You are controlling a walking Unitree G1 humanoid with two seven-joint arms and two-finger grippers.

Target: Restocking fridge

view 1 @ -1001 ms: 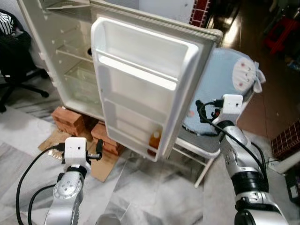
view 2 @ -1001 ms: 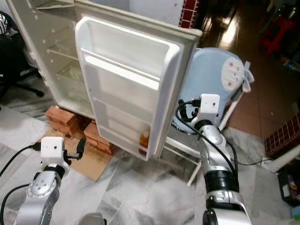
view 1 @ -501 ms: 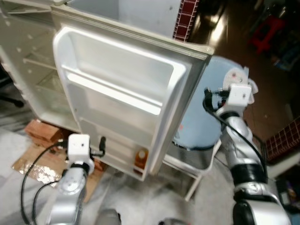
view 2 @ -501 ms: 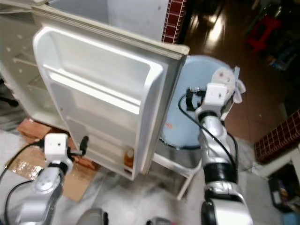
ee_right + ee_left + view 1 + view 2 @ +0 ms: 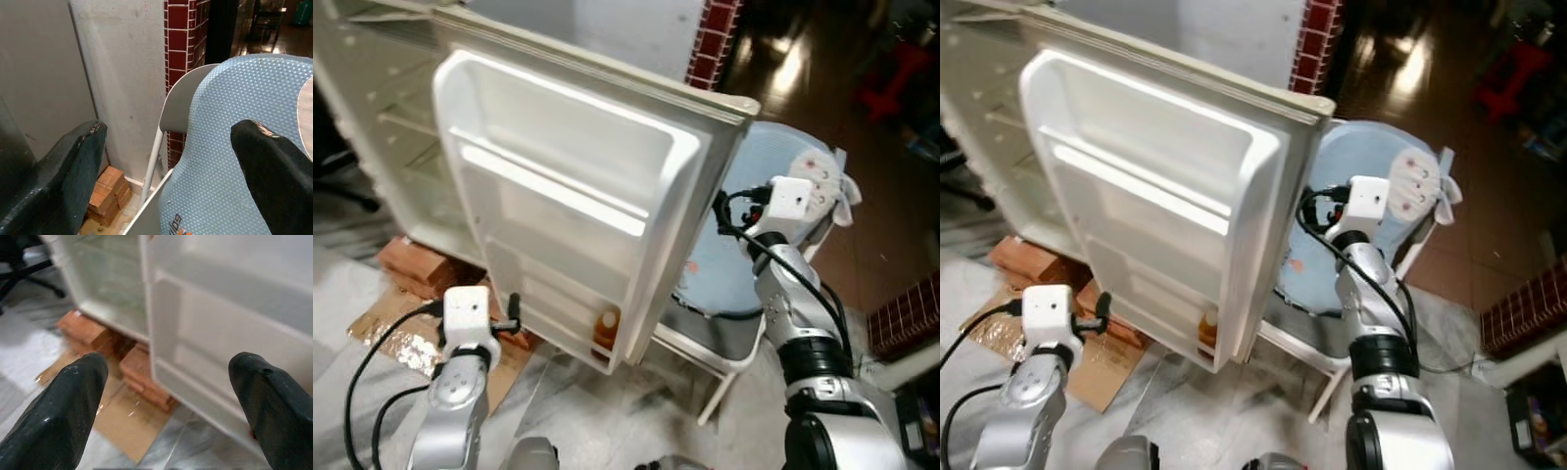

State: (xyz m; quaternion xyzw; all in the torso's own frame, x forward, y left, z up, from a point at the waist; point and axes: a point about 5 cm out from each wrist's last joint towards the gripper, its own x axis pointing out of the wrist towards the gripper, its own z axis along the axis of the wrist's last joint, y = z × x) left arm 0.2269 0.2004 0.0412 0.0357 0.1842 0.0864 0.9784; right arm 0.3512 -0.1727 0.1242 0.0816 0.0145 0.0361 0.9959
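The white fridge [image 5: 401,147] stands open, its door [image 5: 578,186] swung out towards me with white inner shelves. An orange bottle [image 5: 605,329] stands in the lowest door shelf. My left gripper [image 5: 166,401] is open and holds nothing; it hangs low in front of the door's bottom shelf [image 5: 514,309], a little left of the bottle. My right gripper [image 5: 166,171] is open with nothing in it, raised behind the door's outer edge [image 5: 729,210], facing a chair's back and the wall.
A white chair with a light blue cushion [image 5: 744,255] stands right behind the door. Bricks [image 5: 411,262] prop the fridge, with cardboard [image 5: 396,338] on the marble floor. A red brick pillar [image 5: 710,44] rises behind. A dark office chair [image 5: 328,162] is far left.
The whole view has swung and tilted. My right gripper has moved roughly level in front of the chair's back, staying behind the door's edge. The left gripper stays low by the bottom shelf.
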